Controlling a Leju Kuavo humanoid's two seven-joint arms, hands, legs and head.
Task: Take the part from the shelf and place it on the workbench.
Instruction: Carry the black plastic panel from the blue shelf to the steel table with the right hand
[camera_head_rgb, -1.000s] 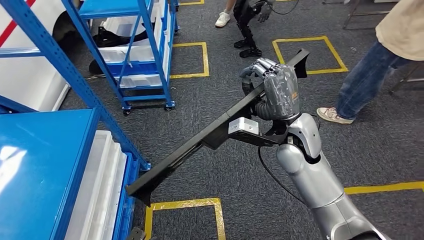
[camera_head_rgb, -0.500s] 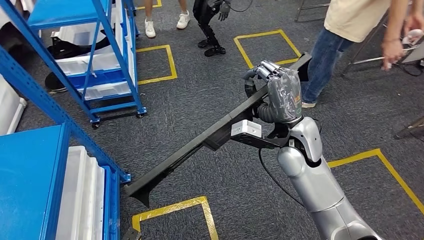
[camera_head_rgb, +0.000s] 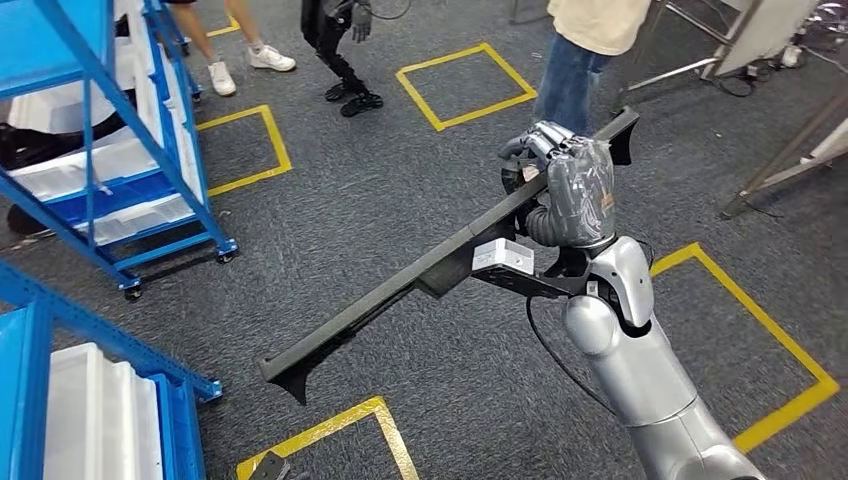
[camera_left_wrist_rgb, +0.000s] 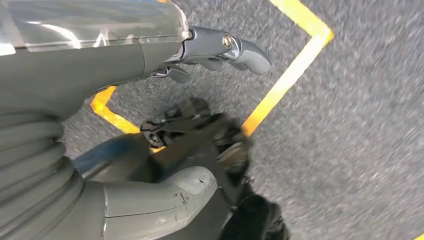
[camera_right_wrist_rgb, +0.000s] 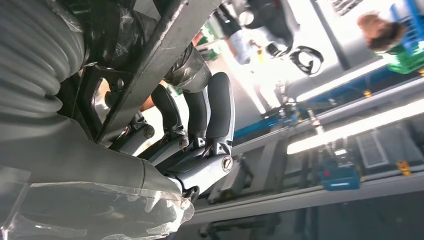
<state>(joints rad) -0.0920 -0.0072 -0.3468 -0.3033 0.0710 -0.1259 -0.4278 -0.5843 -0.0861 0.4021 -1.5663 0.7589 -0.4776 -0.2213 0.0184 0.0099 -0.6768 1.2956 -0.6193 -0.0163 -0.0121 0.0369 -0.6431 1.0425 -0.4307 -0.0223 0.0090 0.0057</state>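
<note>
The part (camera_head_rgb: 400, 290) is a long black bar with angled ends, held slantwise over the grey carpet in the head view. My right hand (camera_head_rgb: 570, 185) grips it near its far end, fingers wrapped round the bar, at chest height. In the right wrist view the same bar (camera_right_wrist_rgb: 165, 45) crosses the palm with the dark fingers (camera_right_wrist_rgb: 200, 120) curled over it. My left hand (camera_left_wrist_rgb: 90, 60) hangs low over the floor; its thumb (camera_left_wrist_rgb: 160, 195) and fingers (camera_left_wrist_rgb: 235, 47) stand apart with nothing between them.
A blue wheeled rack (camera_head_rgb: 120, 190) stands at the left, and the blue shelf (camera_head_rgb: 60, 400) with white parts is at the lower left corner. People's legs (camera_head_rgb: 575, 70) and another robot's dark legs (camera_head_rgb: 340, 60) are ahead. Metal frame legs (camera_head_rgb: 790, 160) stand at the right. Yellow tape squares mark the carpet.
The whole scene has slid left, so the camera has turned right, away from the shelf. My right hand holds the bar the same way as before.
</note>
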